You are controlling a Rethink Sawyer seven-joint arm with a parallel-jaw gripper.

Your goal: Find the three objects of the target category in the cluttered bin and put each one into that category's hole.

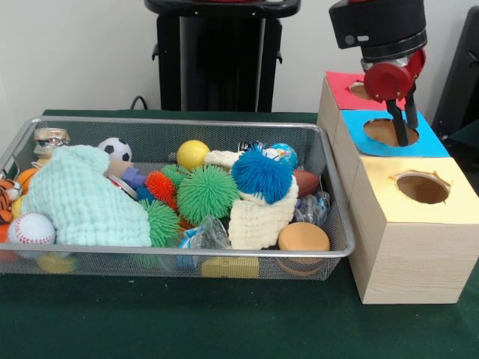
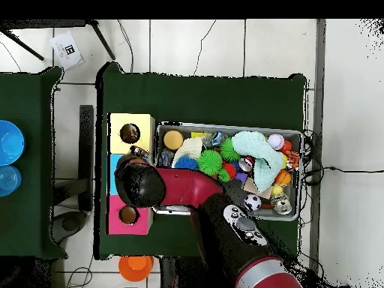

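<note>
Wire bin [image 1: 329, 161] packed, some bare floor showing; mint cloth [image 1: 84, 198] heaps over its one end, spiky balls [image 1: 207, 193] crowd the middle; gripper [image 1: 401, 123] hangs in the blue hole [image 1: 391, 132], blocking it; yellow hole [image 1: 423, 187] open and clear above; red hole [image 1: 361, 90] partly hidden behind the arm, seemingly free.

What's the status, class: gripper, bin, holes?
Gripper over blue hole, nothing visibly held. Bin still cluttered. Yellow hole and red hole unobstructed.
</note>
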